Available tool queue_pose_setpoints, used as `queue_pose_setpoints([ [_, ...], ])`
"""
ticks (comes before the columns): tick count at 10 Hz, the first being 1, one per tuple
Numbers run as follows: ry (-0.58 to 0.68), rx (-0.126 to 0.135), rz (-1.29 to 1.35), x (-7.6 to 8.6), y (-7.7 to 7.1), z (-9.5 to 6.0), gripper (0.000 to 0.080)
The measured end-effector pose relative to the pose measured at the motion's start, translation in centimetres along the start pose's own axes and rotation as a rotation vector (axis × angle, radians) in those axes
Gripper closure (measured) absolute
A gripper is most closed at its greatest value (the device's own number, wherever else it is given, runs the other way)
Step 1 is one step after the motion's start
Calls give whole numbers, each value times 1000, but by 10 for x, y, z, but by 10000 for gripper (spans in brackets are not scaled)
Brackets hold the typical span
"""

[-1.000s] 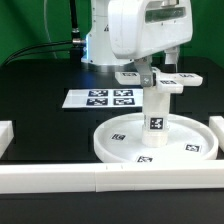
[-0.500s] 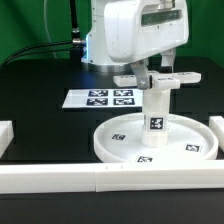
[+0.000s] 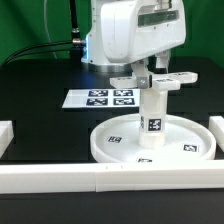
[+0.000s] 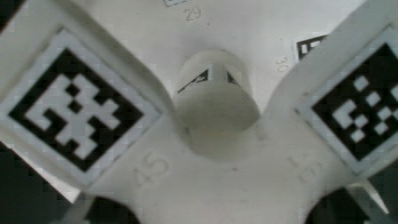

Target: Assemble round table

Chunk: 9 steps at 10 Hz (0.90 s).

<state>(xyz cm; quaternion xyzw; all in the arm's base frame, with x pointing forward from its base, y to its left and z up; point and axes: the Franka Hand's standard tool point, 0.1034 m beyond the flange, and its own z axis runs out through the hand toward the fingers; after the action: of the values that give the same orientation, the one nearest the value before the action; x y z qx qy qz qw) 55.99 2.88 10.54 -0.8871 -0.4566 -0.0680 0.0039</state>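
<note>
The gripper (image 3: 152,75) has moved a little toward the exterior view's left and slightly down. The cross-shaped foot piece (image 3: 172,82), the leg (image 3: 152,108) and the round disc (image 3: 118,150) have slid with it toward the table's left edge in that view

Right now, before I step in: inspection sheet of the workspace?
Surface: black tabletop; flat white marker board lies on it.
Job's things: large round rimmed white plastic disc flat on the table; short thick white cylinder leg upright at its middle; white cross-shaped foot piece on top of the leg.
Clutter: nothing seen; only long white border rails along the edges.
Grippers: two-finger gripper down at the foot piece; closed on it.
Cables: black cable behind the table.
Surroundings: green backdrop.
</note>
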Motion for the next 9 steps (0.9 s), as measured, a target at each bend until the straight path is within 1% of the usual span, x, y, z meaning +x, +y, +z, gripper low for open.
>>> queue_pose_setpoints([
  [1, 1, 1, 20, 0, 0, 0, 357],
  [2, 1, 0, 113, 1, -1, 0, 357],
  [3, 9, -9, 194, 1, -1, 0, 357],
  [5, 27, -7, 453, -1, -3, 0, 356],
  [7, 49, -22, 600, 2, -4, 1, 356],
  [9, 54, -14, 720, 2, -4, 0, 356],
])
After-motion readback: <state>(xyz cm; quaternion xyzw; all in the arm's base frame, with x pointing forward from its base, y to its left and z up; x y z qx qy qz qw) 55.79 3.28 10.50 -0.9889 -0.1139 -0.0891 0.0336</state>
